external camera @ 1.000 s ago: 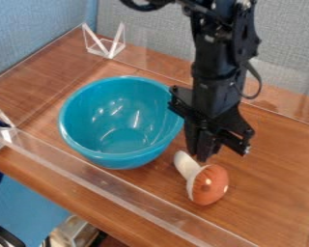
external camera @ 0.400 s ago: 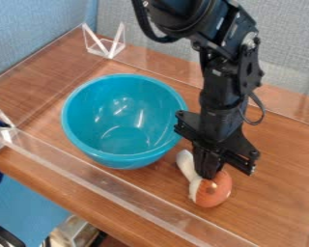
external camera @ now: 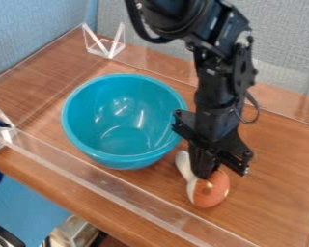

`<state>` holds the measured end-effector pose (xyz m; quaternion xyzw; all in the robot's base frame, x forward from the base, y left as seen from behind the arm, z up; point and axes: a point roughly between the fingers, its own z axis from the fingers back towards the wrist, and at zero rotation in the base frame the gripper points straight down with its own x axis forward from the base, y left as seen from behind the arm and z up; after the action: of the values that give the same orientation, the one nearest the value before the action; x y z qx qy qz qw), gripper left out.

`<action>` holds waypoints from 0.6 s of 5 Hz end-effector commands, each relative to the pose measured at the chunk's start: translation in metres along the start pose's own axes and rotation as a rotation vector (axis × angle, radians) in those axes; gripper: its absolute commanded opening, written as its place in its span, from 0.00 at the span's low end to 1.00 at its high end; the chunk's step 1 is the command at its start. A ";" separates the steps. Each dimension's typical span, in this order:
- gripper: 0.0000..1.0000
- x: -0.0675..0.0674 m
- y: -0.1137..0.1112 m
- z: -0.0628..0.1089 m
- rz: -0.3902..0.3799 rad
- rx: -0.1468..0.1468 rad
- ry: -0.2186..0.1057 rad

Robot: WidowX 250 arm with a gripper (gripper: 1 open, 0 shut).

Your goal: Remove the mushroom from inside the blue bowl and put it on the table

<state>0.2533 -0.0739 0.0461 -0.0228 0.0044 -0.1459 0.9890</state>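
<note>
Reddish-brown wood grain fills the scene: the table (external camera: pixel 67 87) runs corner to corner, and low clear acrylic walls (external camera: pixel 80 169) edge it on the near side and along the back. On it sits the blue bowl (external camera: pixel 116 121), glossy turquoise, deep and round, upright, with nothing visible inside, just light glinting off its smooth inner wall. Right of the bowl, the black robot arm (external camera: pixel 215 68) comes down from the top of the picture, its wrist pointing straight down at the tabletop. At its tip, the gripper (external camera: pixel 211 170) is clamped tight, fingers drawn together right on top of the mushroom (external camera: pixel 207 187). And there it is, the mushroom, out of the bowl and down on the wood, lying on its side just beside the bowl's right flank, with its rounded reddish-brown cap towards the near wall and its thick cream-white stem poking out left of the fingers, towards the bowl. Whether the fingers are actually pinching the mushroom or only pressed shut against it, the view does not settle. Far back, a small clear triangular stand (external camera: pixel 104 41) sits at the table's rear corner.
</note>
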 end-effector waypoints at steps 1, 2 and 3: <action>0.00 0.003 0.010 -0.005 0.006 -0.006 -0.017; 1.00 0.002 0.017 -0.015 0.010 -0.011 -0.008; 1.00 -0.007 0.021 -0.011 -0.039 -0.019 0.004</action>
<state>0.2540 -0.0568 0.0336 -0.0333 0.0050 -0.1625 0.9861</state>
